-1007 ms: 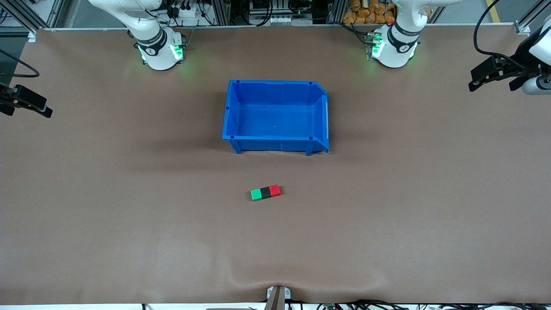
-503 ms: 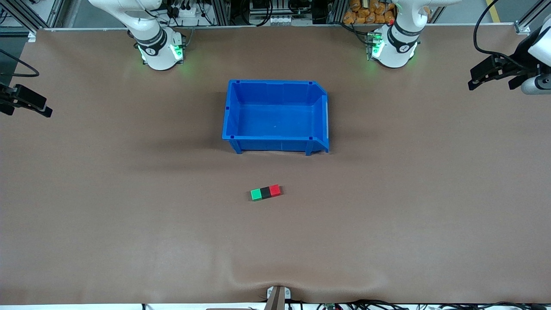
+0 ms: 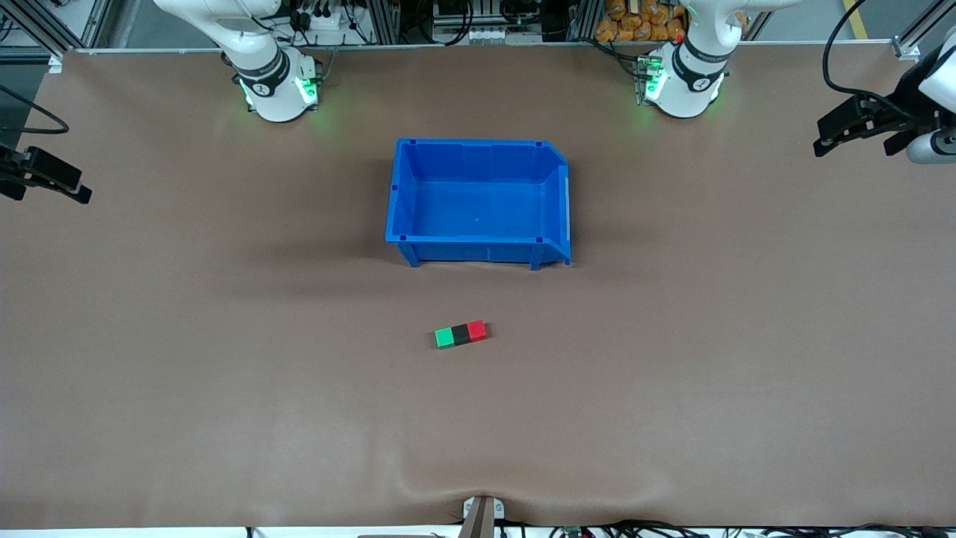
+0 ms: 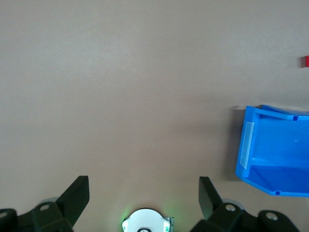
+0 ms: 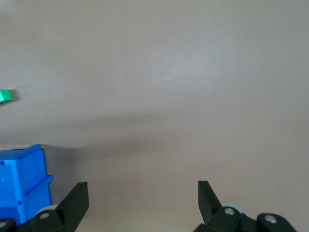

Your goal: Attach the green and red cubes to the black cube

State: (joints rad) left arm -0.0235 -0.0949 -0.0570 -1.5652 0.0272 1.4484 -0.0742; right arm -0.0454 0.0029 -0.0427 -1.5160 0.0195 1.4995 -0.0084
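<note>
The green cube [image 3: 445, 338], the black cube [image 3: 461, 334] and the red cube [image 3: 477, 330] lie joined in one short row on the brown table. The black one is in the middle, the green end points toward the right arm's end. The row is nearer to the front camera than the blue bin [image 3: 478, 239]. My left gripper [image 3: 866, 131] hangs open and empty high over the left arm's end of the table. My right gripper [image 3: 41, 183] hangs open and empty over the right arm's end. The left wrist view catches the red cube [image 4: 306, 61], the right wrist view the green cube [image 5: 6, 95].
The blue bin has nothing in it and stands mid-table between the two arm bases; it also shows in both wrist views, bin [image 4: 275, 150] and bin [image 5: 21, 179]. The left arm's base [image 4: 145, 222] shows between the left gripper's fingers.
</note>
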